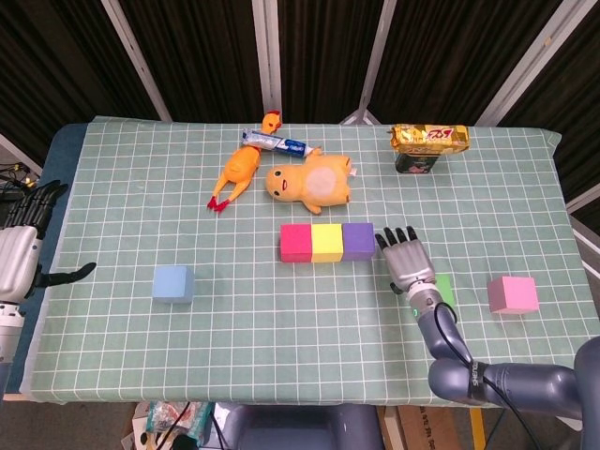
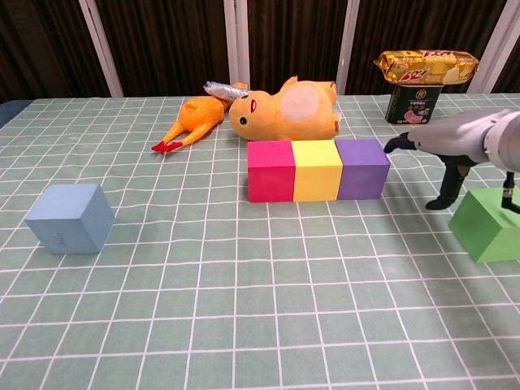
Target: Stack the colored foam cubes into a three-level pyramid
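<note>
The magenta cube (image 1: 297, 242), yellow cube (image 1: 327, 241) and purple cube (image 1: 358, 239) sit touching in a row mid-worktop. The right hand (image 1: 406, 260) hovers just beside the purple one, fingers spread, empty, left of the green cube (image 2: 486, 223). The left hand (image 1: 21, 253) hangs off the worktop's edge, fingers released.

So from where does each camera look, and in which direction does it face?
Head view: sits high, looks down on the whole table; shows the left robot hand at the table's edge and the right robot hand with its arm.
Chest view: sits low, faces across the table; shows only the right robot hand.
Both share the cube row, blue cube and green cube.
</note>
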Robot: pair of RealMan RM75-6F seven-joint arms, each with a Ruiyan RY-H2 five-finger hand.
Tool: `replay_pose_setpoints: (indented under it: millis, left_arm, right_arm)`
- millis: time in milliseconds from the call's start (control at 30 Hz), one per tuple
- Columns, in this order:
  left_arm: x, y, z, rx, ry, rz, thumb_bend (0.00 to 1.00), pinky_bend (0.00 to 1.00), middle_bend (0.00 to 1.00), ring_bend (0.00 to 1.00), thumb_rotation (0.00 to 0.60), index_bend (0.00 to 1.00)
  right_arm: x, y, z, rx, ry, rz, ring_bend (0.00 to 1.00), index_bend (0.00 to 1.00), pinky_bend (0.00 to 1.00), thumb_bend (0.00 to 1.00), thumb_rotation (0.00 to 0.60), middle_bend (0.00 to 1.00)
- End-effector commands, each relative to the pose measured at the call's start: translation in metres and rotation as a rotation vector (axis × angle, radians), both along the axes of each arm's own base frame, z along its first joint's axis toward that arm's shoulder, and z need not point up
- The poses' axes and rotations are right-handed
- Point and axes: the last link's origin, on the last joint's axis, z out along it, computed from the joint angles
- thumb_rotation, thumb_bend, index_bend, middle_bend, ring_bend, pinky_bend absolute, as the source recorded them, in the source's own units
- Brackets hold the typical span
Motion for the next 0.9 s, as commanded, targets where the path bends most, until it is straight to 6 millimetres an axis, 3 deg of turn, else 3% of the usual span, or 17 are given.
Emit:
replay_pose_setpoints:
  millis: [33,533,700,900]
  left_arm:
    - [0.0,0.0,0.0,-0.001,0.001,-0.001,0.11,0.0,0.02,0.0,0.6,0.0]
    - [0.002,-0.002,0.002,0.006,-0.001,-0.012,0.11,0.0,0.02,0.0,0.6,0.0]
    - [0.003,-0.003,0.002,0.006,0.004,-0.015,0.11,0.0,0.02,0.0,0.6,0.0]
    - [0.002,-0.003,-0.002,-0.003,0.015,-0.016,0.1,0.0,0.02,0.0,0.6,0.0]
  right_arm:
    - [0.004,0.001,0.005,-0.02,0.001,0.023,0.0,0.0,0.0,0.3,0.6,0.0]
    - [0.006,0.025,0.048,-0.087,-0.045,0.051,0.0,0.0,0.0,0.3,0.6,0.0]
    - [-0.002,0.04,0.065,-0.077,-0.042,0.052,0.0,0.0,0.0,0.3,0.6,0.0]
    - [-0.018,0.058,0.07,-0.023,-0.009,0.034,0.0,0.0,0.0,0.3,0.6,0.0]
